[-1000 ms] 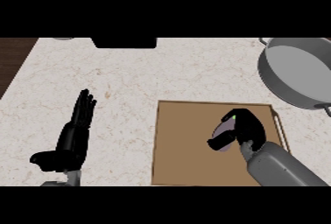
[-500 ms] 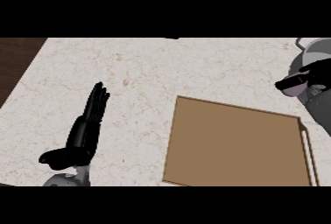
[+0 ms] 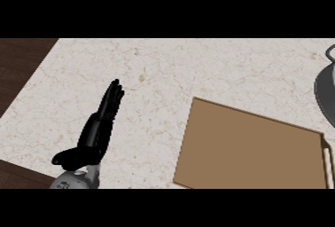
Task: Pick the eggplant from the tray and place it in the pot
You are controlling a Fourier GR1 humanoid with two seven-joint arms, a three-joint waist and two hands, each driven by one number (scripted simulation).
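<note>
Head view: tray (image 3: 252, 150), no writing.

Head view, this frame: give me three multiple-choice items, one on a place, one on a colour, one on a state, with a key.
1. Where does the pot show?
A. At the right edge
B. At the left edge
C. On the tray

2. What colour is the tray?
A. Brown
B. White
C. Blue

3. How is the left hand?
A. Curled round an eggplant
B. Open, fingers straight
C. Pressed flat on the tray

Key: 1 A, only part of the pot shows at the right edge. 2 A, the tray is plain brown. 3 B, the left hand rests over the counter, fingers straight, holding nothing.
</note>
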